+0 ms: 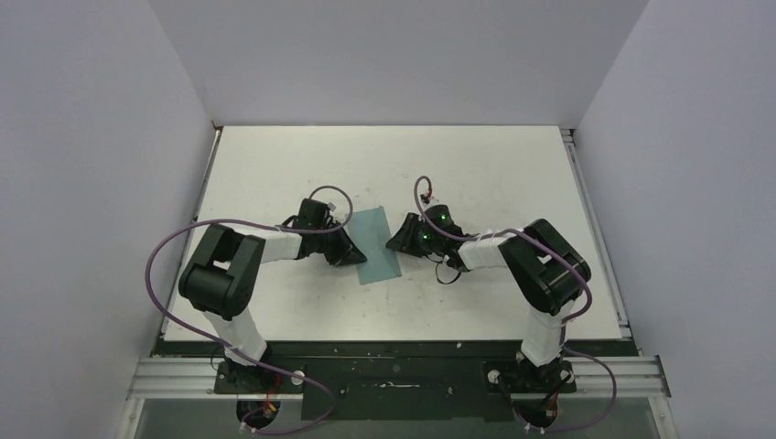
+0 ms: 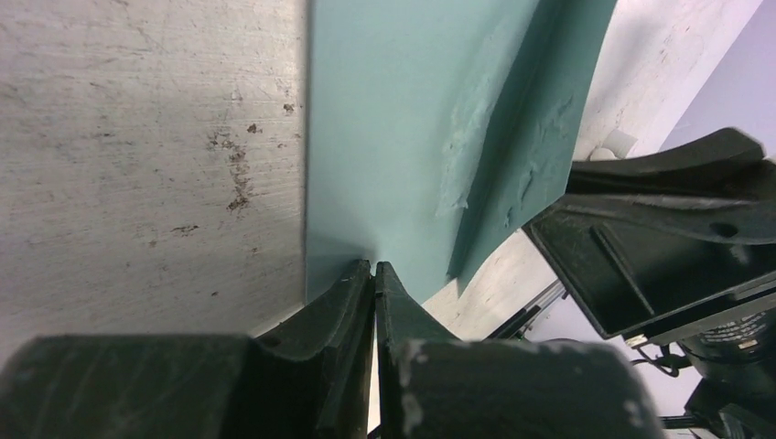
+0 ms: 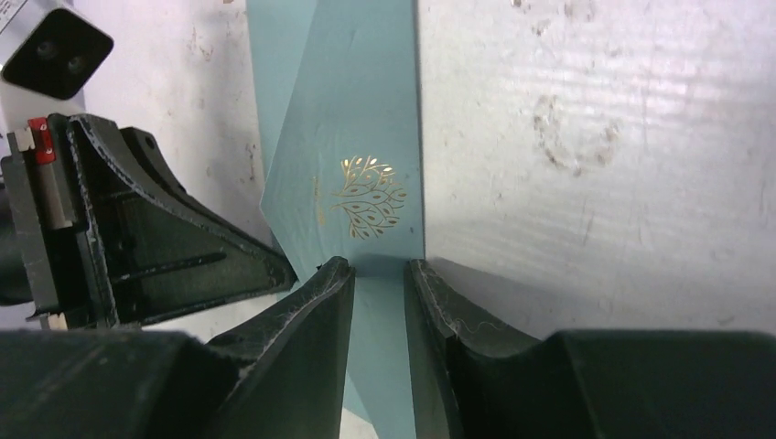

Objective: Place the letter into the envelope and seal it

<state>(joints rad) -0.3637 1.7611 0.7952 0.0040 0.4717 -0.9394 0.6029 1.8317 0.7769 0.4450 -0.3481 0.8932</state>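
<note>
The teal envelope point(image 1: 377, 245) lies flat mid-table between the two grippers. My left gripper point(image 1: 352, 251) is at its left edge. In the left wrist view its jaws point(image 2: 374, 267) are shut, with the tips resting on the envelope point(image 2: 403, 119) near one edge, where a glossy smear shows on the paper. My right gripper point(image 1: 395, 245) is at the right edge. Its fingers point(image 3: 380, 267) stand a little apart, with the envelope point(image 3: 357, 137) and its gold leaf motif point(image 3: 366, 197) showing between and ahead of them. The letter is out of view.
The white table point(image 1: 476, 174) is scuffed and boxed in by grey walls on three sides. A metal rail point(image 1: 403, 375) with both arm bases runs along the near edge. Purple cables point(image 1: 165, 256) loop off the arms. The other gripper point(image 2: 659, 247) sits close in each wrist view.
</note>
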